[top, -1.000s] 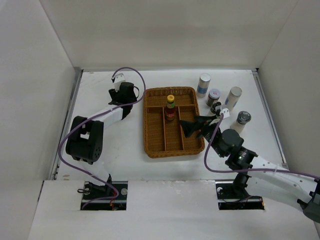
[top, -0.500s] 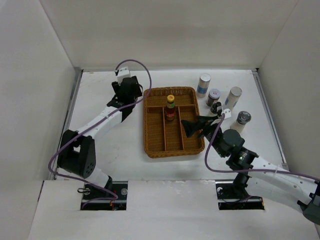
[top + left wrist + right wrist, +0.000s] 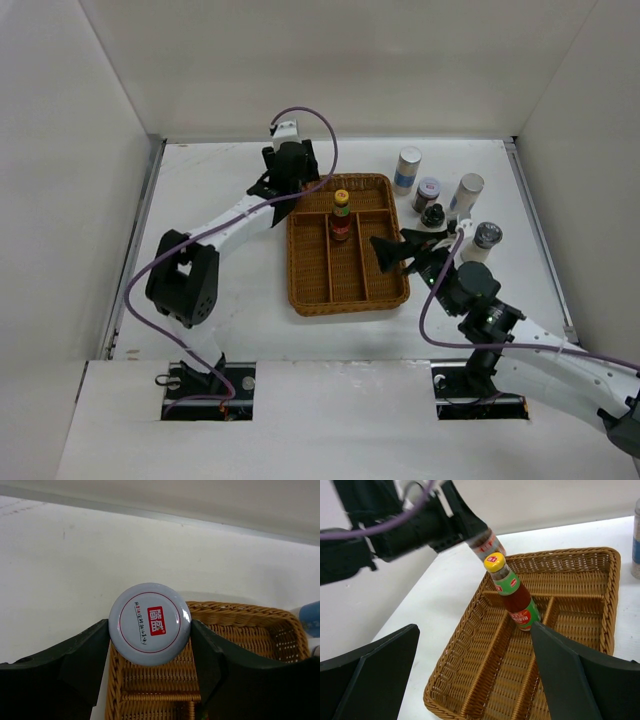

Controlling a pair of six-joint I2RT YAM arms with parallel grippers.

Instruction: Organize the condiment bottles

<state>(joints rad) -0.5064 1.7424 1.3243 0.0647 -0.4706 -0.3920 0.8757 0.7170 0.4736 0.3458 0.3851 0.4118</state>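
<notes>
Your left gripper (image 3: 290, 172) is out over the far-left corner of the tray (image 3: 347, 280), jaws clenched on a silver-lidded jar (image 3: 150, 624). The lid's red logo faces straight up at the wrist camera. Whether the jar's base touches the wicker, you can't tell from here.

Your right gripper (image 3: 386, 254) hangs at the tray's right rim, jaws spread wide with nothing between them.

Inside the tray, only the sauce bottle (image 3: 341, 215) stands, yellow cap up, in the far half by the dividers. The rest wait on the tabletop (image 3: 250, 320) to the right of the tray. One shaker (image 3: 407, 168) stands farthest back, then a second jar (image 3: 427, 190) and the dark bottle (image 3: 433, 214) just beside it. Another shaker (image 3: 467, 190) and the grinder (image 3: 485, 238) stand further right.

The surface is plain matt white. White walls (image 3: 330, 70) box you in at left, back and right, and a metal strip runs along each side edge. Purple cables (image 3: 135, 290) loop off both arms.
</notes>
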